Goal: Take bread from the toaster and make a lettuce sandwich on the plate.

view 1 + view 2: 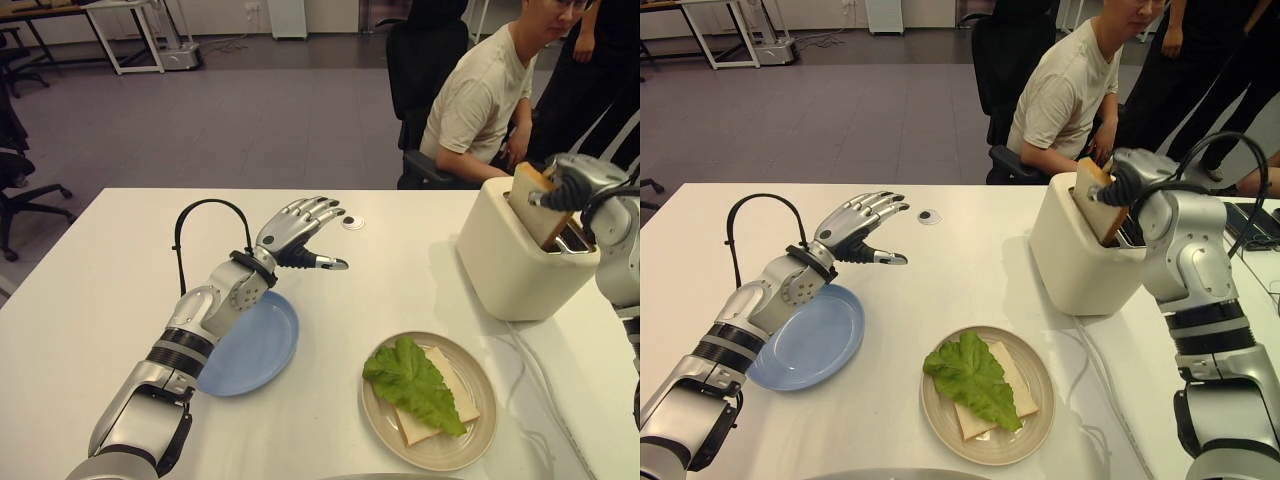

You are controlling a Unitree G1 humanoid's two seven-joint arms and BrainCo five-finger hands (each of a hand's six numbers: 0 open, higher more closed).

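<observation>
Half of the bread slice is hidden down in the toaster. The right robot hand has its fingers closed on the top of it. Lettuce covers part of a second slice on the plate. The left robot hand hangs wide open above the worktop.

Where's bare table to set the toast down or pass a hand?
Free: the strip between blue plate and beige plate; the table middle between left robot hand and toaster; the far-left corner. Crowded: right edge, where right robot hand grips the bread slice over the toaster.
</observation>
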